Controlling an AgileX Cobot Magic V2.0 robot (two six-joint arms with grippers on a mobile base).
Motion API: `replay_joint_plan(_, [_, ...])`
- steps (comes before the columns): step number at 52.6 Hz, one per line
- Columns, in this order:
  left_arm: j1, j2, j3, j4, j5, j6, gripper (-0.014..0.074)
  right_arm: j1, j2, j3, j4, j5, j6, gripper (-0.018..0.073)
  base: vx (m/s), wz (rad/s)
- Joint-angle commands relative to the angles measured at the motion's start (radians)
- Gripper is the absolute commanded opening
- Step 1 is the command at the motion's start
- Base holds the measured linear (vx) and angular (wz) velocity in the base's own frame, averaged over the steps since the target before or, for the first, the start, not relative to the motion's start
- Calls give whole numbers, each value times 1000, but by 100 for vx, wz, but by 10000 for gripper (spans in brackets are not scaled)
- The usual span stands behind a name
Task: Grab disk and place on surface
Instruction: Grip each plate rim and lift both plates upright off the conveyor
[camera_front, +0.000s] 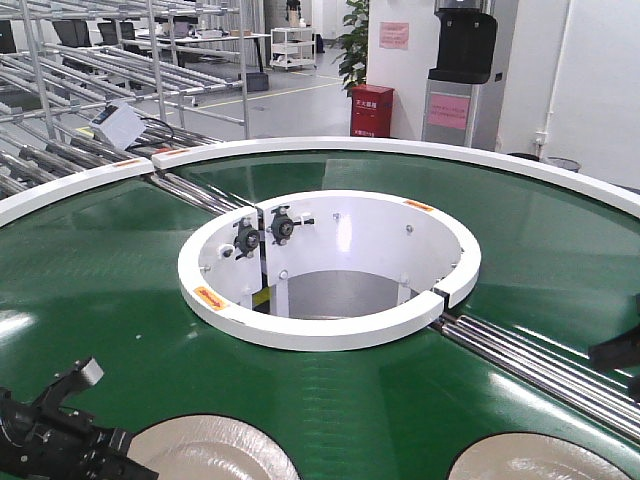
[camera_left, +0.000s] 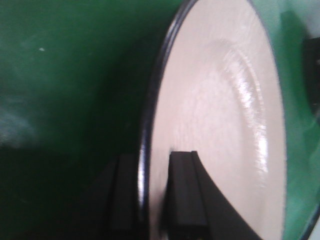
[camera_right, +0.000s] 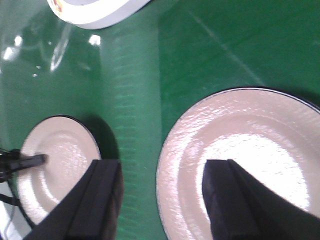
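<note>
Two cream disks with dark rims lie on the green conveyor belt (camera_front: 90, 290). My left gripper (camera_left: 152, 190) is shut on the rim of the left disk (camera_left: 220, 125), one finger (camera_left: 182, 190) on its top face and the other beneath. In the front view that disk (camera_front: 215, 450) sits at the bottom edge beside the left gripper (camera_front: 125, 440). My right gripper (camera_right: 162, 195) hangs open above and to the right of the right disk (camera_right: 250, 150), which is the disk (camera_front: 540, 460) in the front view. The belt's surface is in view.
A white inner ring (camera_front: 330, 330) encircles the belt's central opening, and a white outer rim (camera_front: 400, 148) bounds the far side. Steel rollers (camera_front: 540, 365) cross the belt at right. Racks and a red box (camera_front: 372, 108) stand behind.
</note>
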Motion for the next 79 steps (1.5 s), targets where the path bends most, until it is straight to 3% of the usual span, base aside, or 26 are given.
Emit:
replay_joint_plan(1, [-6, -87, -19, -48, 9, 10, -10, -5, -37, -32, -31, -23, -7, 420, 0, 0])
replay_joint_plan(14, [29, -299, -20, -129, 9, 17, -10, -5, 4, -32, -264, -108, 19, 420, 0, 0])
replay_joint_plan(26, [53, -449, -20, -156, -12, 14, -10, -5, 174, -32, -295, -118, 0, 420, 0, 0])
replay_joint_plan(45, [53, -463, -19, -159, 9, 8, -9, -5, 333, -32, -334, -159, -19, 420, 0, 0])
replay_joint_plan(52, [53, -463, -19, -159, 9, 8, -9, -5, 374, -32, -301, -125, -28, 420, 0, 0])
replay_joint_plan(62, [53, -463, -19, -159, 9, 8, -9, 10, 468, -32, -123, -15, -150, 396, 0, 0])
replay_joint_plan(66, [53, -463, -19, -159, 9, 8, -9, 11, 488, -32, -33, 31, -206, 304, 0, 0])
replay_joint_plan(73, [53, -463, -19, -158, 6, 8, -9, 7, 477, -32, 72, 54, -246, -20, 0, 0])
replay_joint_plan(79, [53, -463, -19, -159, 5, 6, -9, 7, 443, -32, 86, 55, -225, -15, 0, 0])
